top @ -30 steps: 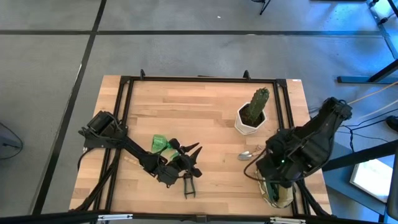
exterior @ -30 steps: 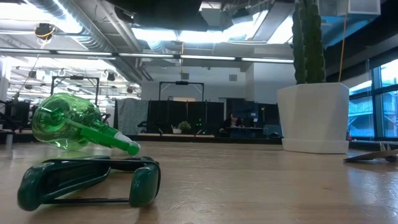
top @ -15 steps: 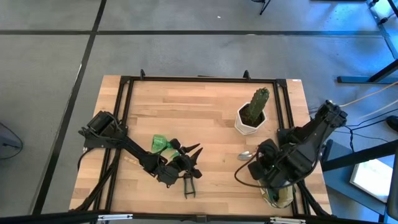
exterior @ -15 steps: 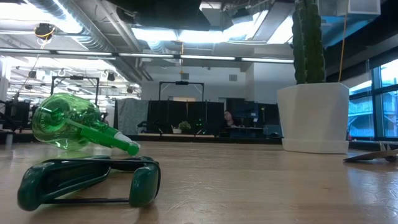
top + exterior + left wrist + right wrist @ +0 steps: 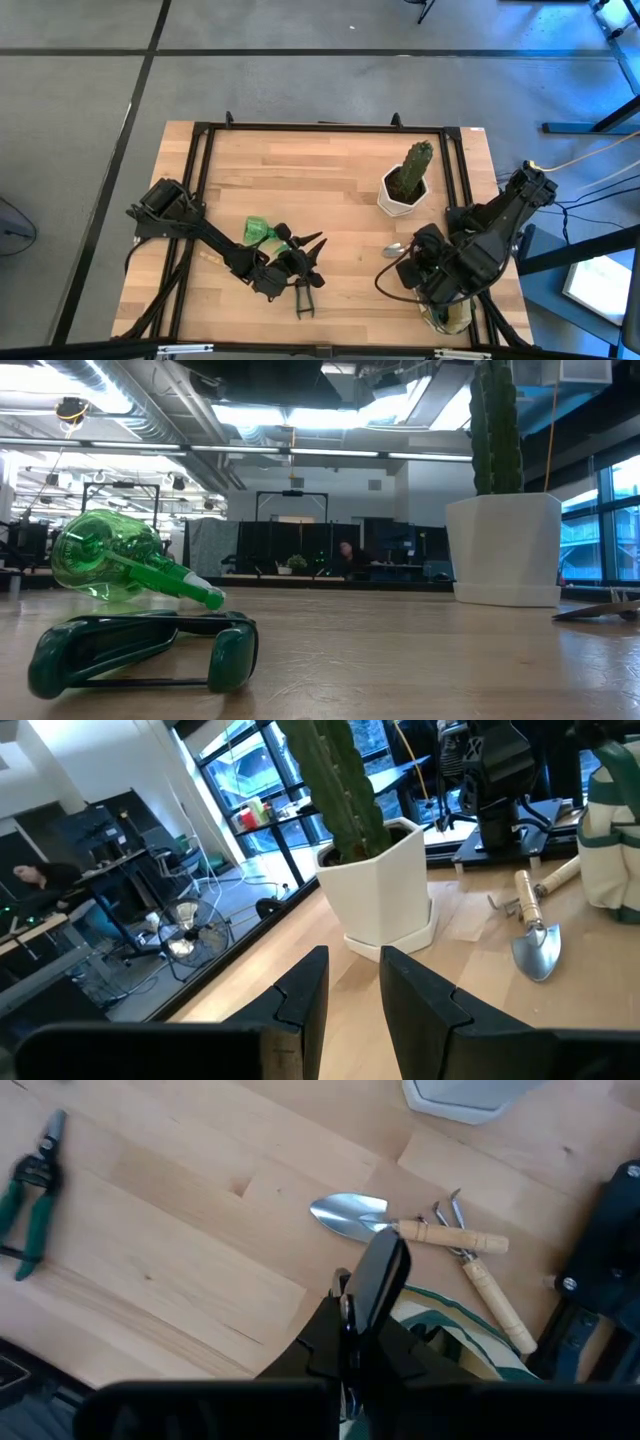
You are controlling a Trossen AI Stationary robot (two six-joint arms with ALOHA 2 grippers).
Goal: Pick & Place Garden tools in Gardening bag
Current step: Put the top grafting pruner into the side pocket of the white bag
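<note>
The gardening bag (image 5: 452,312) sits at the table's (image 5: 300,170) near right corner, partly hidden from above by the right arm. The right gripper (image 5: 368,1295) hangs just beyond the bag, its fingers pressed together with nothing visibly between them. Just beyond the bag, on the side toward the cactus pot (image 5: 402,192), a silver trowel (image 5: 400,1226) and a small hand fork (image 5: 480,1285), both wooden-handled, lie on the wood, their handles crossing. Well to the left of the bag, the left gripper (image 5: 312,258) is held raised over the middle of the table, its two fingers (image 5: 300,995) slightly apart and gripping nothing that can be seen. A green spray bottle (image 5: 110,560) lies tipped on its side just behind that gripper, and green-handled pruning shears (image 5: 140,650) rest flat on the table in front of it, farther from the bag than either trowel. The cactus (image 5: 495,425) stands upright in its white pot, behind the bag.
</note>
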